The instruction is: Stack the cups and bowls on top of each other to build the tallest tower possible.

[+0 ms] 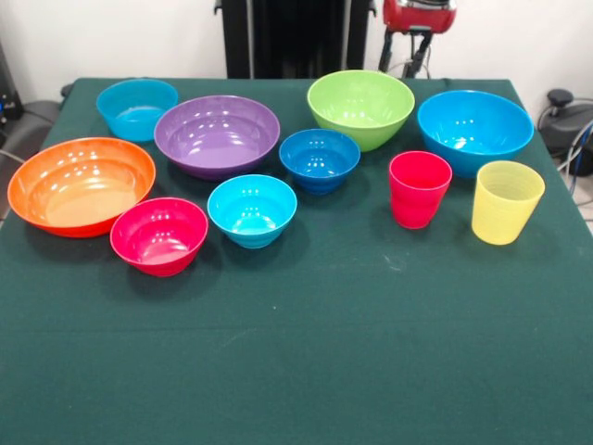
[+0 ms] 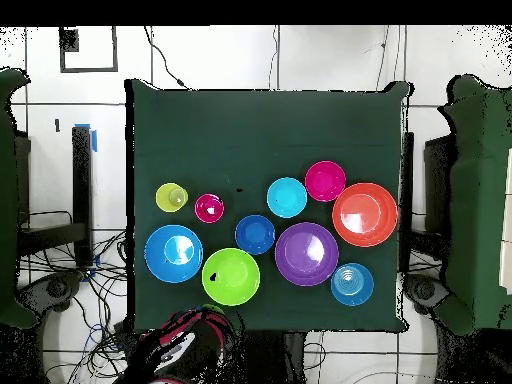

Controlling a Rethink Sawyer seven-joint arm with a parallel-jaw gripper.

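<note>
Every bowl and cup stands apart and upright on the green table; nothing is stacked. The bowls are orange (image 1: pixel 79 185), purple (image 1: pixel 217 135), lime green (image 1: pixel 360 107), large blue (image 1: pixel 474 128), small dark blue (image 1: pixel 320 158), cyan (image 1: pixel 251 209), pink-red (image 1: pixel 159 235) and a cyan one at the back left (image 1: pixel 137 107). The red-pink cup (image 1: pixel 419 188) and the yellow cup (image 1: pixel 505 201) stand side by side at the right. My gripper (image 2: pixel 190 328) is drawn back off the table's edge by the base, behind the lime green bowl (image 2: pixel 231 276), touching nothing.
The green cloth (image 1: pixel 306 352) stretches bare in front of the row of bowls. A red part of the arm (image 1: pixel 419 14) shows at the top edge. Cables and stands (image 2: pixel 70 270) lie round the table on the floor.
</note>
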